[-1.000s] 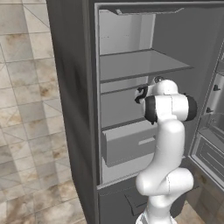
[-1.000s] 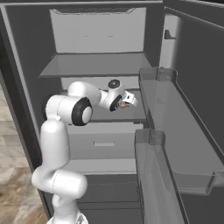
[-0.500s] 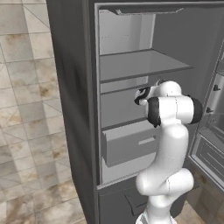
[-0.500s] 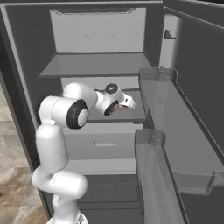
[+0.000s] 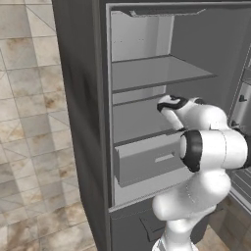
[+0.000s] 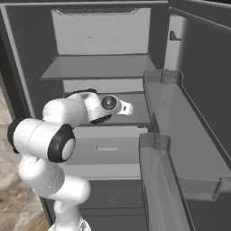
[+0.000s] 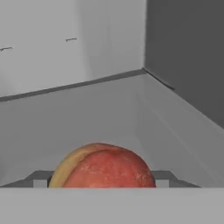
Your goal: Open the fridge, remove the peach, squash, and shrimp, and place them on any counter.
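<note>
fridge [image 5: 78, 112]: tall dark grey cabinet, matte; door swung open; interior pale grey, smooth, flat shelves
gripper [image 7: 101, 180]: reaching into the fridge at mid-shelf level; jaws spread wide, one dark squared tip showing either side of the peach; holding the fruit
peach [image 7: 101, 167]: right between the finger tips, close against the hand camera; round, red mottled skin with a tan-yellow band on one side; held clear of the pale shelf floor
shelf [image 6: 97, 67]: flat grey slab, above the gripper
drawer [image 5: 147, 159]: boxy pale grey front with a small recessed slot, below the gripper
door bins [image 6: 180, 135]: clear glossy plastic, to the gripper's right on the open door
floor [image 5: 29, 122]: beige stone-look tiles, mottled
writing: none readable
</note>
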Controlling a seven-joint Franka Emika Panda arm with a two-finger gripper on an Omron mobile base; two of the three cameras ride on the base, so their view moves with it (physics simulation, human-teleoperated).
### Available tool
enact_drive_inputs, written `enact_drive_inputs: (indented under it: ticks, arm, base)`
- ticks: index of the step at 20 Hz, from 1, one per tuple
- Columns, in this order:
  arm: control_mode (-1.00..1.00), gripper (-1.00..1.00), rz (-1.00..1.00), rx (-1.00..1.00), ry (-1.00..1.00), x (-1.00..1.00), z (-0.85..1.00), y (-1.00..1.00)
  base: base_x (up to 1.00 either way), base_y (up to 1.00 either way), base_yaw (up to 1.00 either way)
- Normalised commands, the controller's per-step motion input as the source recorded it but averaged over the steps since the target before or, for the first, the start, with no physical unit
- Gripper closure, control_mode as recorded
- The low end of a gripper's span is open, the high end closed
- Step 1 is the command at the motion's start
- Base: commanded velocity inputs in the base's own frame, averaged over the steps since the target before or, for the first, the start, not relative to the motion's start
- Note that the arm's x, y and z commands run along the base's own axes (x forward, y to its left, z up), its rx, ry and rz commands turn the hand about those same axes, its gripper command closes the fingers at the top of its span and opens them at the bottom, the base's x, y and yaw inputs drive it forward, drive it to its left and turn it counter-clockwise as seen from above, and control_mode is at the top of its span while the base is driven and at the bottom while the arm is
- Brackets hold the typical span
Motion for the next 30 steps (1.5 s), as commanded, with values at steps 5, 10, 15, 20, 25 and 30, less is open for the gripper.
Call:
enact_drive_inputs:
  ticks: [5,10,15,20,25,30]
  arm:
    - [-1.00,1.00,0.23,-0.02,0.00,-1.00,0.69,-0.11]
    - [-1.00,1.00,0.23,-0.04,0.00,-1.00,0.98,-0.04]
    - [-1.00,1.00,0.22,-0.11,0.04,-1.00,1.00,0.00]
    - [-1.00,1.00,0.19,-0.13,0.14,-1.00,1.00,0.00]
    - [-1.00,1.00,0.09,-0.11,0.25,-1.00,0.97,0.00]
    - [-1.00,1.00,0.00,-0.08,0.29,-0.83,0.97,0.02]
  base:
    - [0.00,0.00,0.00]
    - [0.00,0.00,0.00]
    - [0.00,0.00,0.00]
    - [0.00,0.00,0.00]
    - [0.00,0.00,0.00]
    - [0.00,0.00,0.00]
